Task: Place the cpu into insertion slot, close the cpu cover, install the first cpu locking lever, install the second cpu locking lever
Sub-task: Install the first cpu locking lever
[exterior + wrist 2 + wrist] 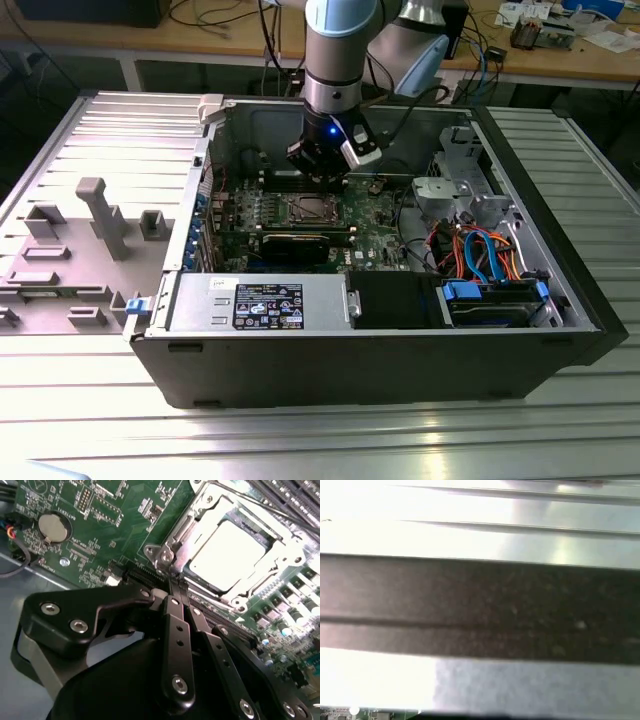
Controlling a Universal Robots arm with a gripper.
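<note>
The jaws are being held clenched, finger against finger, with nothing gripped between them. In the second wrist view the gripper (176,586) is being pointed like a narrow probe at the edge of the slot (172,555), the tips lying just beside a rim corner, apparently so that a thin lever at that edge can be pushed rather than grasped; the lever itself cannot be made out with certainty.

The cpu (227,550) is being kept seated in the slot, its pale metal top showing through the window of the cover (280,555), which is lying flat over it. The first two steps are therefore being judged as done, with the locking work in hand.

Room for moving is being limited. In the exterior view the gripper (322,170) is being held low inside the open case (350,370), above the far edge of the board (375,235), near the case's far wall. The graphics card (300,245) is standing just beside the near edge of the slot (305,208), and memory slots (287,495) are running along the slot's other side. A coin cell (52,527) is sitting well apart, toward a board corner.
</note>
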